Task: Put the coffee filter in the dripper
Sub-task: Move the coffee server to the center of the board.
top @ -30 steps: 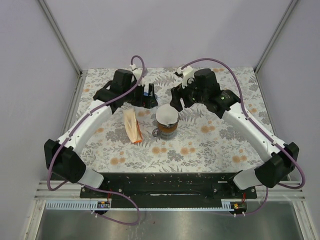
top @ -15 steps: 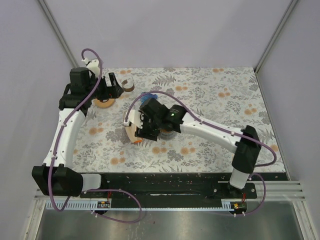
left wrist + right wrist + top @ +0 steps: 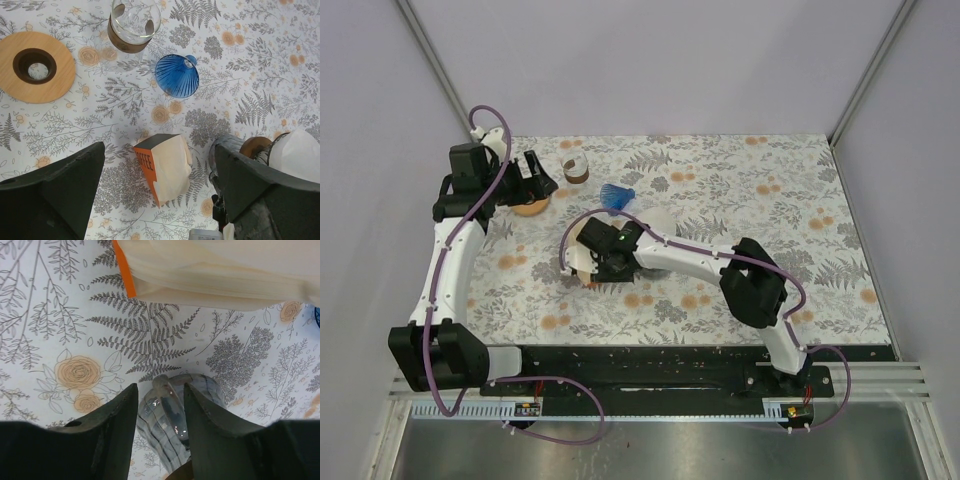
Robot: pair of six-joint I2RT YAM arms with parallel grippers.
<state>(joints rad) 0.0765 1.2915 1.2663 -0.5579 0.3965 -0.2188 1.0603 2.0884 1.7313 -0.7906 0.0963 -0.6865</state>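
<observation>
Hemmed in by right arm (image 3: 685,258) over filter pack (image 3: 165,167); seemingly open around dripper (image 3: 176,76), carafe (image 3: 131,25) near.

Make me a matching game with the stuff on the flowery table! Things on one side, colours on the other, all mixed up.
Things:
1. dripper
2. flat ring
3. filter pack
4. glass jug

Colours:
A. clear with a brown band
B. orange and cream
C. blue
D. pale wood

Pairs: 1-C, 2-D, 3-B, 4-A
</observation>
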